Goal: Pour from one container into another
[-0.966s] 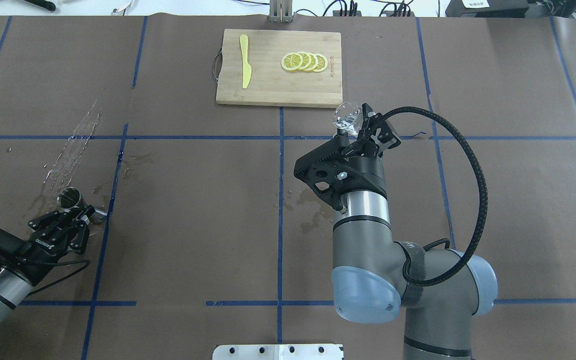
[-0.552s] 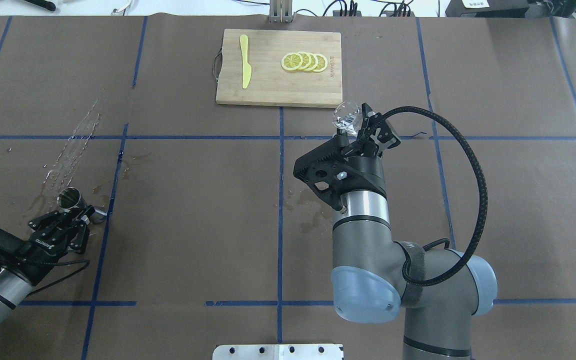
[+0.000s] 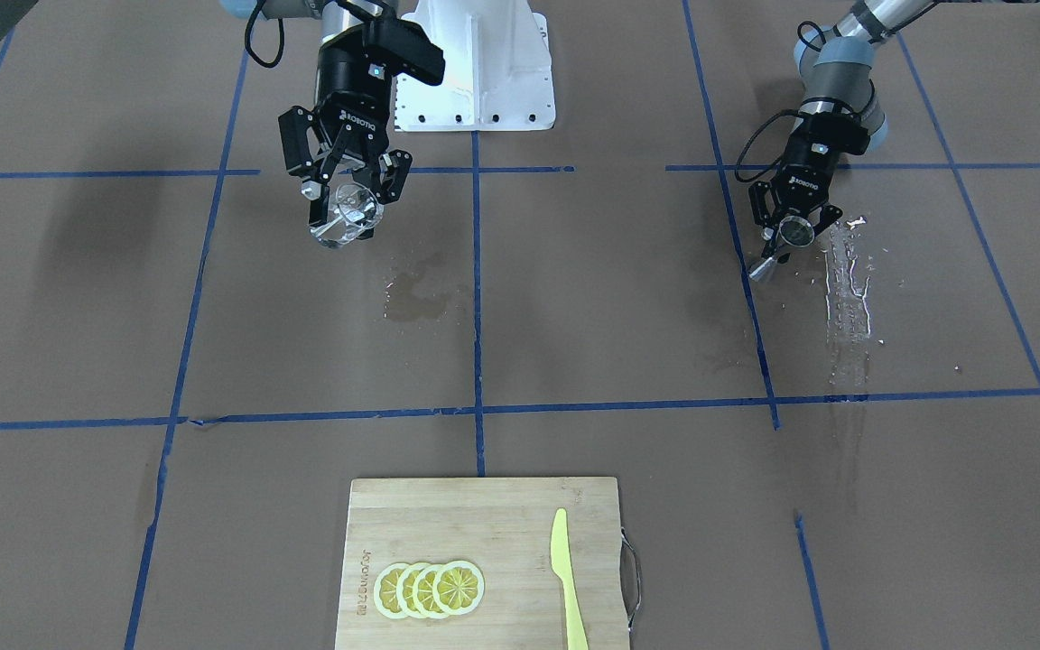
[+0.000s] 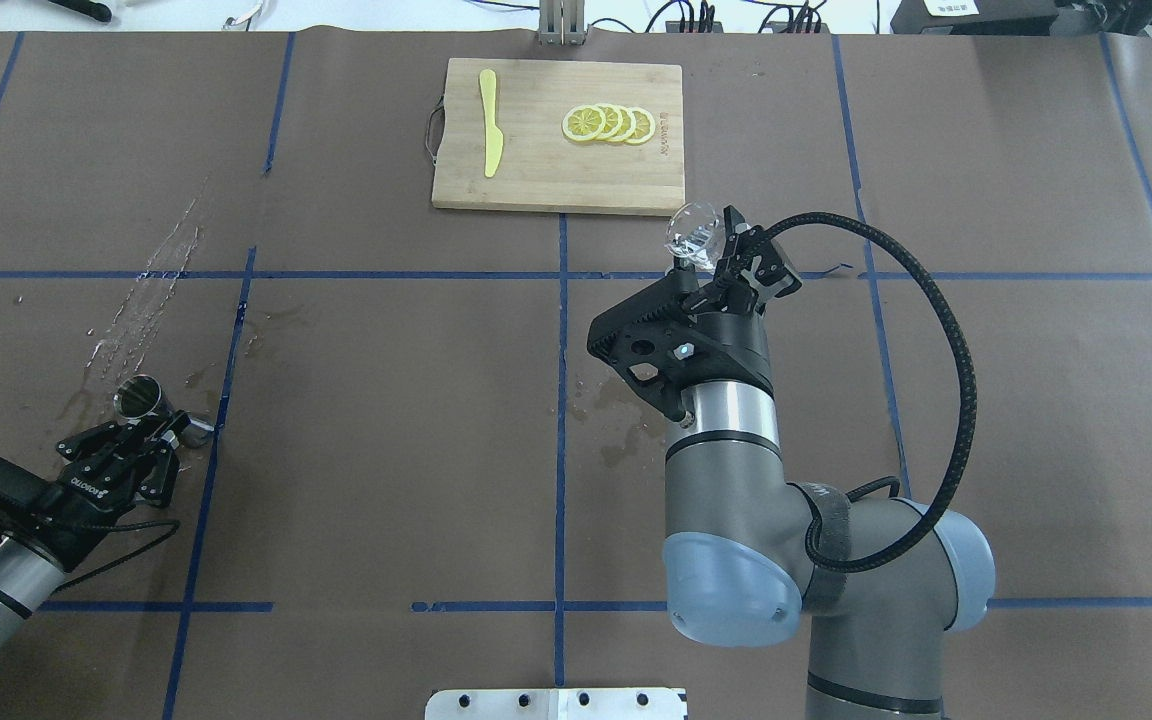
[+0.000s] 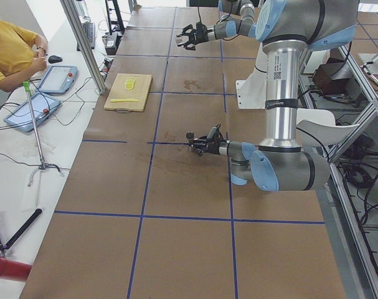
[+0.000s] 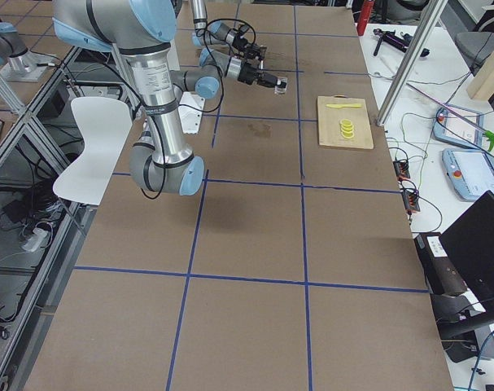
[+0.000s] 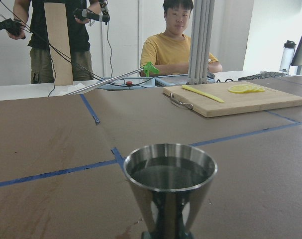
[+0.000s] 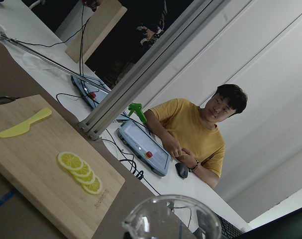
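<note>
The steel jigger (image 4: 140, 396) stands upright at the table's left with my left gripper (image 4: 168, 424) shut around its narrow waist. Dark liquid fills its upper cone (image 7: 169, 175). From the front, the jigger (image 3: 792, 234) sits just beside a wet streak. The clear glass tumbler (image 4: 692, 231) hangs above the table right of centre, tilted, with my right gripper (image 4: 712, 252) shut on it. Its mouth leans towards the jigger's side in the tumbler's front view (image 3: 344, 218). Only the rim (image 8: 170, 215) shows in the right wrist view. Whether liquid remains in the glass is unclear.
A bamboo cutting board (image 4: 536, 175) at the far edge carries lemon slices (image 4: 607, 123) and a yellow knife (image 4: 490, 121). A wet streak (image 4: 151, 300) runs beyond the jigger, and a damp stain (image 4: 616, 430) marks mid-table. A seated operator (image 5: 11, 53) is past the far edge.
</note>
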Controlling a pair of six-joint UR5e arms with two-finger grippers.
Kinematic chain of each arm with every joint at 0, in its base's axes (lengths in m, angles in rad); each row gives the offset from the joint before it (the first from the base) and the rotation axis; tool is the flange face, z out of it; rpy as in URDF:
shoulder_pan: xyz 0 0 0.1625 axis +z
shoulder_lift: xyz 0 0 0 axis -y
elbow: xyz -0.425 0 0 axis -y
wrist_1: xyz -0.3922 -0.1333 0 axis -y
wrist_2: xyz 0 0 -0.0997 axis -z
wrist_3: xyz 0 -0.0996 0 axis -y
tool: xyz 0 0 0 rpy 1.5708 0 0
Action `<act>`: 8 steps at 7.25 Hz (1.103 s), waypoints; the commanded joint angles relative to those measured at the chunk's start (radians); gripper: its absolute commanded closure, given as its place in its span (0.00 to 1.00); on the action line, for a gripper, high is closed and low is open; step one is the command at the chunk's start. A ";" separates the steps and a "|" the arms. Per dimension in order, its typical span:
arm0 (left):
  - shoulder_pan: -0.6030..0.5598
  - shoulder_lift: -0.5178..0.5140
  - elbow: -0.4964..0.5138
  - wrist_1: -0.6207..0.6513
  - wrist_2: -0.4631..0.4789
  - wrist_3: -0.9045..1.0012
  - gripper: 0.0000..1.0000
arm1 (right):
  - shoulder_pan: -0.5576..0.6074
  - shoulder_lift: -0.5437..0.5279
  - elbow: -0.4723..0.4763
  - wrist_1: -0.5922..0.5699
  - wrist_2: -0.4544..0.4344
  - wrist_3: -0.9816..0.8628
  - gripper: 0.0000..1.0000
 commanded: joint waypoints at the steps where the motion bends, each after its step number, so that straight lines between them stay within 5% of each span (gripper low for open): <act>1: 0.000 0.000 0.000 0.000 0.002 0.000 0.72 | 0.000 -0.001 -0.001 0.000 -0.001 0.001 1.00; 8: 0.005 0.000 0.000 0.000 0.003 -0.002 0.53 | 0.000 -0.001 -0.001 0.000 -0.001 0.001 1.00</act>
